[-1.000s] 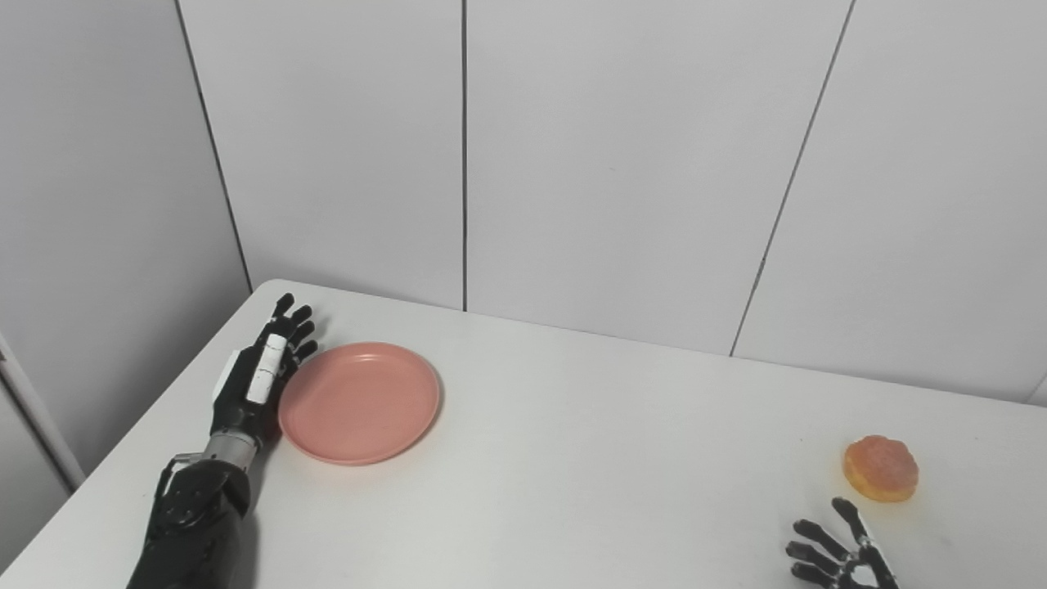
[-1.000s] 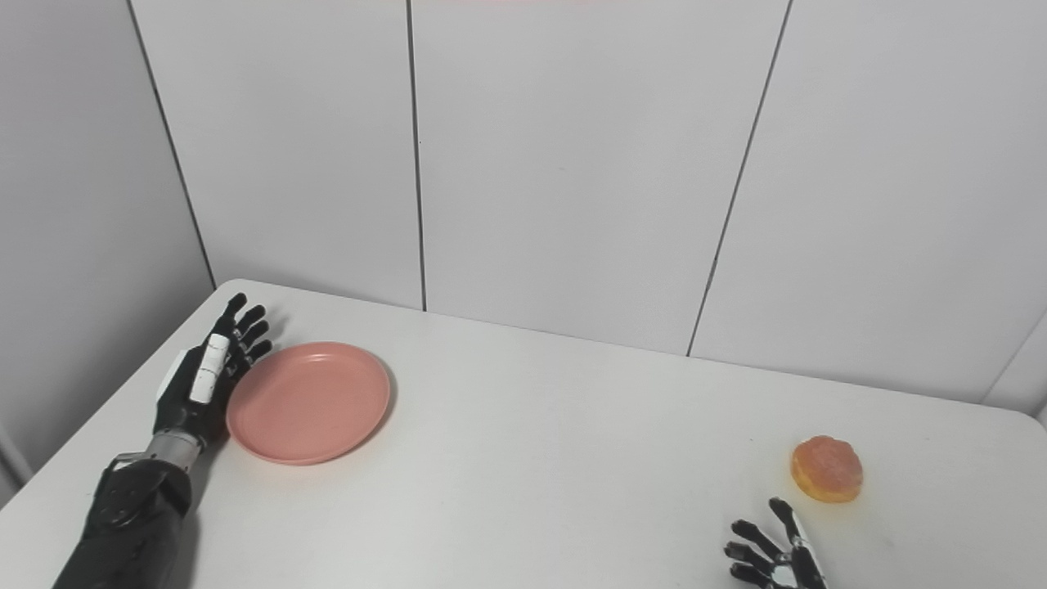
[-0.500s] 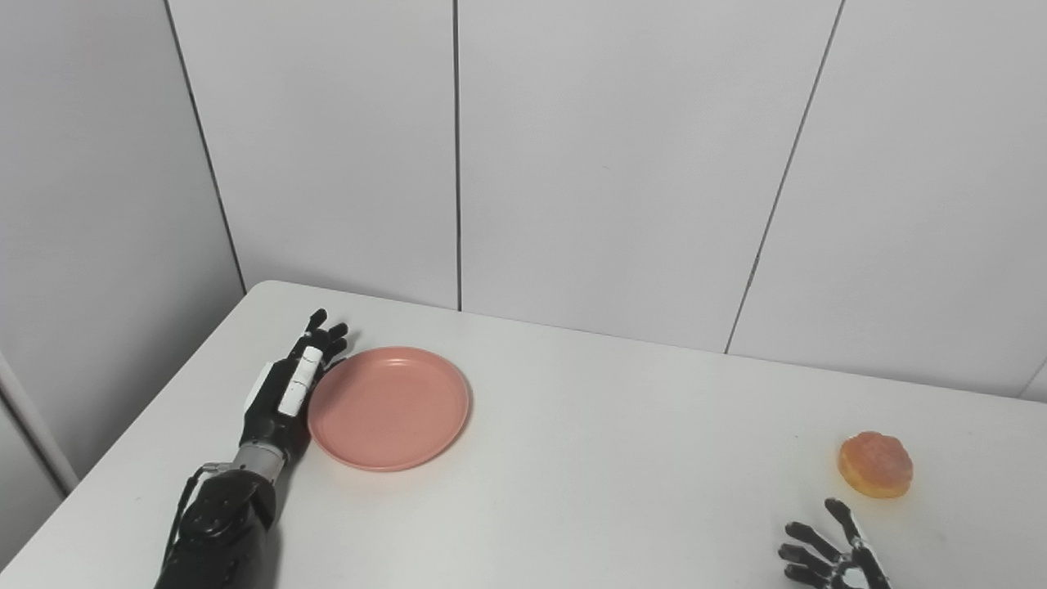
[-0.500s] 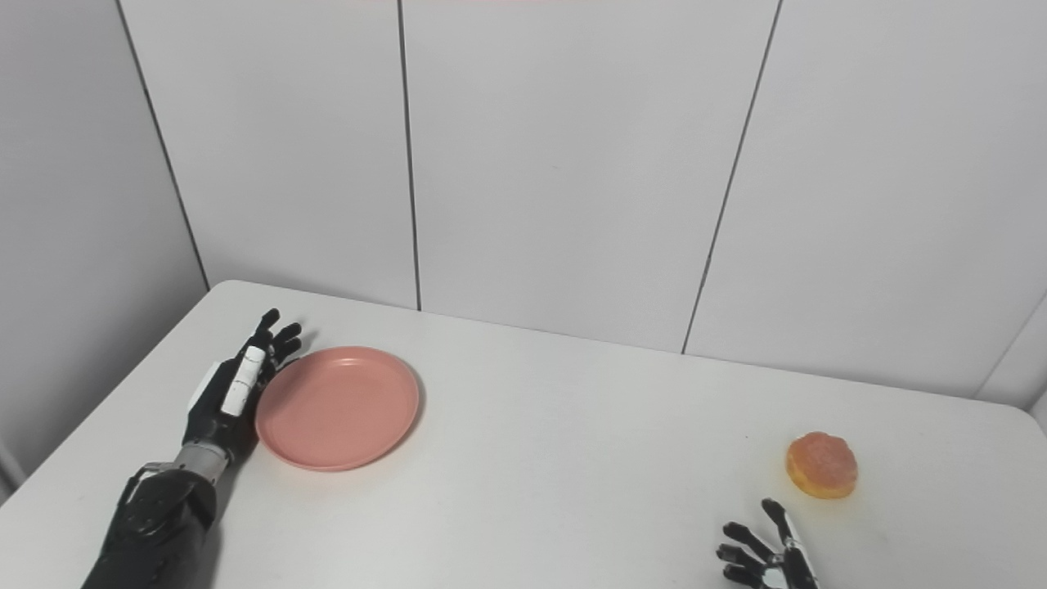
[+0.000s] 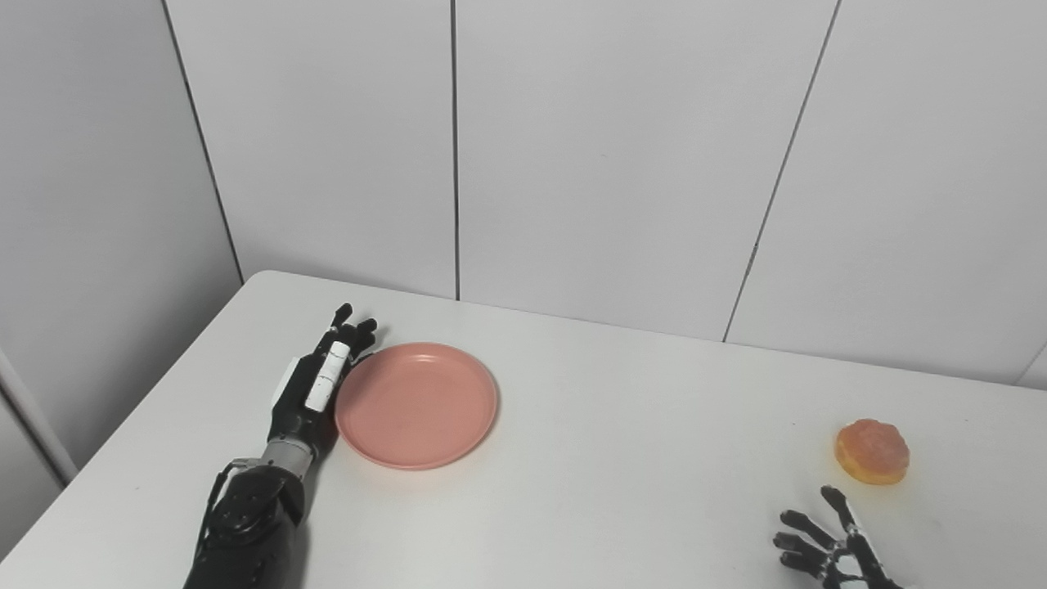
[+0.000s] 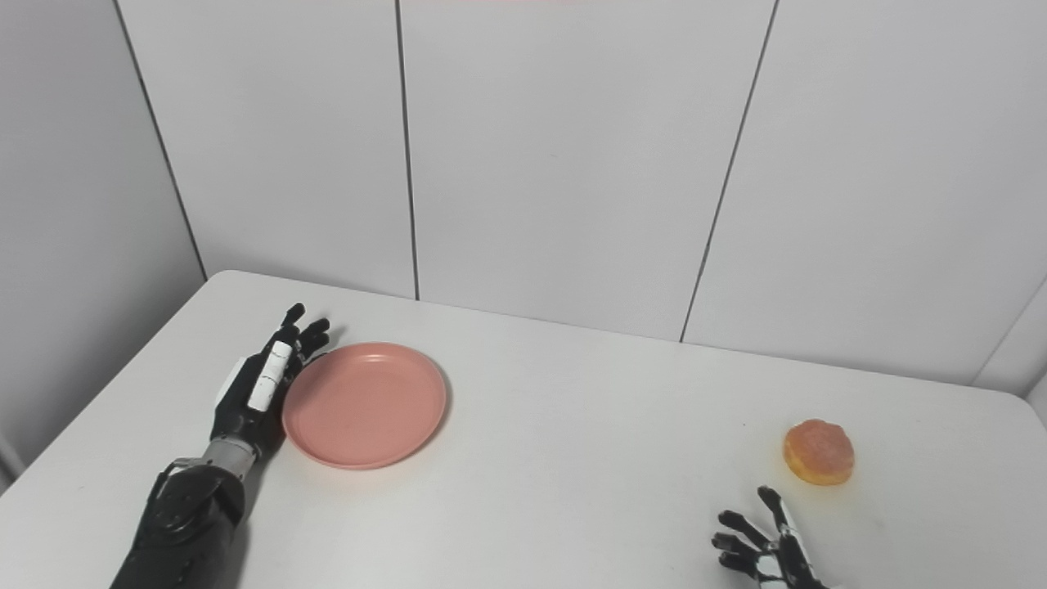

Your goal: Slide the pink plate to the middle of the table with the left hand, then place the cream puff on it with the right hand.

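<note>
The pink plate point(image 5: 415, 404) lies flat on the white table point(image 5: 622, 458), left of its middle. My left hand point(image 5: 315, 386) is open, fingers stretched flat, its edge pressed against the plate's left rim. A golden cream puff point(image 5: 872, 451) sits near the table's right side. My right hand point(image 5: 828, 550) rests open at the bottom edge, fingers spread, just in front and to the left of the puff, not touching it; its lower part is cut off by the frame.
Grey wall panels point(image 5: 613, 164) rise right behind the table's far edge. The table's left edge point(image 5: 131, 425) runs close beside my left forearm point(image 5: 245, 532).
My left hand has pushed the plate rightward across the table. The camera has also shifted a little. My right hand and the cream puff stay put.
</note>
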Available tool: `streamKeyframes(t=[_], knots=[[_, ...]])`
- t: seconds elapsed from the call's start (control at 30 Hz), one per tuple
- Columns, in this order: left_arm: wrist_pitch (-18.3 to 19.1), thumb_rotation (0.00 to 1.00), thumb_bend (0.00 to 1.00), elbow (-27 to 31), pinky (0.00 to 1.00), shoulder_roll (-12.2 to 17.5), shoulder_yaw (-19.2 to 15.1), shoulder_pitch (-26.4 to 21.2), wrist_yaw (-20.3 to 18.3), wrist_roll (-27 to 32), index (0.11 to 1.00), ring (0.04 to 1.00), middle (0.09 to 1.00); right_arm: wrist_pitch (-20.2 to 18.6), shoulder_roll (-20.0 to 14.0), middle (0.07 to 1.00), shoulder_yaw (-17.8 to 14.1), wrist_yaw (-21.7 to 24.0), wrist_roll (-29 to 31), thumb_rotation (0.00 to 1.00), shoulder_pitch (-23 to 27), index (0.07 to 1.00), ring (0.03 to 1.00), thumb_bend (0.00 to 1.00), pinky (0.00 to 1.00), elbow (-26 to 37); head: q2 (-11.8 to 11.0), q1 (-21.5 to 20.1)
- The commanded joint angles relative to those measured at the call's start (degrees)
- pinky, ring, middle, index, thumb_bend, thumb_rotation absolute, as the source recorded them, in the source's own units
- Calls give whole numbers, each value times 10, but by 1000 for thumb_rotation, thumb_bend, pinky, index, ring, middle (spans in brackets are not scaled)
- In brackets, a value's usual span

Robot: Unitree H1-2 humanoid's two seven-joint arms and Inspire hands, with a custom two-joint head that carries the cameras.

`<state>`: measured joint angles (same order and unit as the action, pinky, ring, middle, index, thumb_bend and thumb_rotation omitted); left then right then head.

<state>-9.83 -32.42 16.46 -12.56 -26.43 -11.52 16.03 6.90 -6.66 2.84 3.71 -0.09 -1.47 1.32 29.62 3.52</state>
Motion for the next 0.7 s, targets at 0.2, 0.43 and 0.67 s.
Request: streamKeyframes(t=[0.2, 0.43, 0.67], knots=[[19, 759, 904, 2, 958, -19, 13, 6, -12, 6, 991, 958, 934, -43, 8, 786, 24, 2, -29, 1000, -25, 948, 727, 865, 690, 7, 10, -30], [11, 757, 924, -14, 944, -23, 21, -2, -20, 6, 997, 957, 930, -50, 17, 783, 35, -9, -44, 1000, -25, 943, 720, 846, 671, 18, 17, -62], [-2, 787, 905, -29, 921, -22, 23, -11, -30, 9, 997, 963, 940, -56, 31, 782, 53, -21, -72, 1000, -22, 947, 721, 865, 662, 24, 18, -121]])
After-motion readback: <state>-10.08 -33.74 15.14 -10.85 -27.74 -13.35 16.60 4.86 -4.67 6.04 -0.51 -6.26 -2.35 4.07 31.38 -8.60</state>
